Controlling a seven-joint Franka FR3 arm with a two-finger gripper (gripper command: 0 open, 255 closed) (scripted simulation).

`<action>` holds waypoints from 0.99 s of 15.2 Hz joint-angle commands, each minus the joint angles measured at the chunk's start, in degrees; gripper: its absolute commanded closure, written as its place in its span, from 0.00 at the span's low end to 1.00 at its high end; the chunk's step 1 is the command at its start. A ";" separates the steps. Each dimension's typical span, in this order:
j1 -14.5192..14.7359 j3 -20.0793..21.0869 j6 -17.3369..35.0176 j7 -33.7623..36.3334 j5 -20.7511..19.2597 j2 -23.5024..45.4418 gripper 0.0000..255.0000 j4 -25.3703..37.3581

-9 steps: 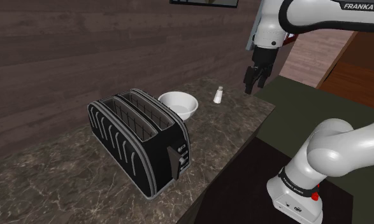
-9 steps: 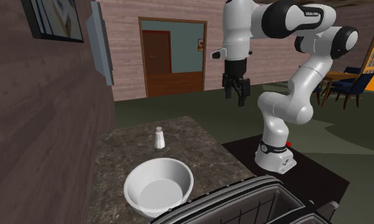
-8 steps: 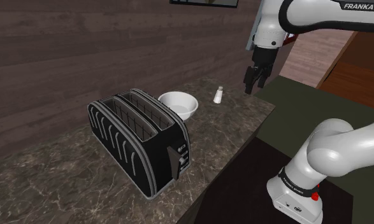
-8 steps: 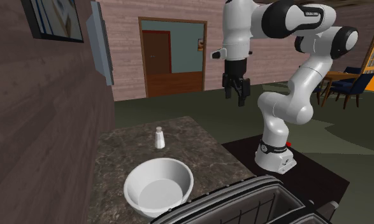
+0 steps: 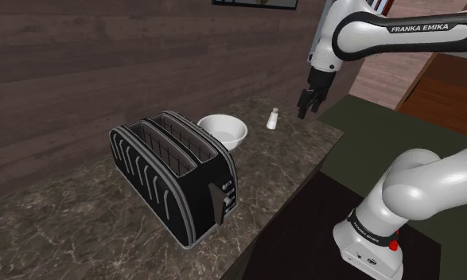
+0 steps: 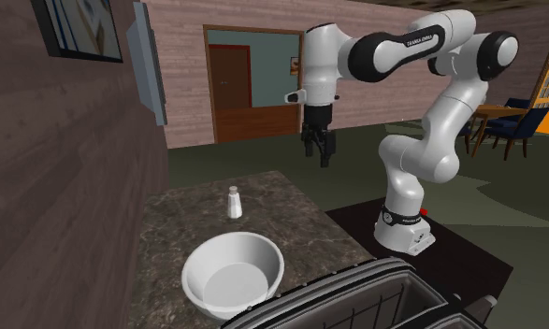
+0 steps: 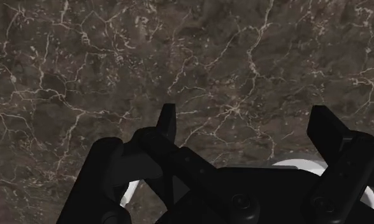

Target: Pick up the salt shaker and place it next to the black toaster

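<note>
- The tool (image 5: 304,110) hangs in the air above the counter's (image 5: 80,231) far corner, fingers pointing down and touching nothing.
- In the wrist view the tool (image 7: 246,127) is wide: its two black fingers (image 7: 167,121) stand well apart with only veined dark stone between them.
- The shaker (image 5: 273,118) stands upright on the counter, white with a grey cap, near the far corner.
- In the shoulder view the tool is just to the shaker's right and higher, clear of it.
- In the second exterior view the shaker (image 6: 234,203) sits below and to the left of the tool (image 6: 319,157), well apart from it.
- The toaster (image 5: 172,176) is black with pale trim and two long slots, and it stands mid-counter.
- A white bowl (image 5: 223,130) sits just beside the toaster's far end, between the toaster and the shaker.
- In the second exterior view the bowl (image 6: 233,273) lies near the toaster's (image 6: 356,297) top edge, with the shaker beyond it.
- A curved white shape (image 7: 297,166) shows behind the tool's body in the wrist view; I cannot tell what it is.
- The arm (image 6: 384,51) bends over from its base (image 6: 403,229), which stands beside the counter (image 6: 291,220).
</note>
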 commanded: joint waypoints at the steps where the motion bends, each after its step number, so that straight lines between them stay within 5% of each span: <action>1: -0.54 -2.51 4.33 -3.23 -0.73 2.58 0.00 -0.17; 9: -0.30 -11.44 19.88 -15.66 1.24 15.47 0.00 1.99; 15: 1.54 -17.78 28.62 -28.02 9.18 27.90 0.00 7.77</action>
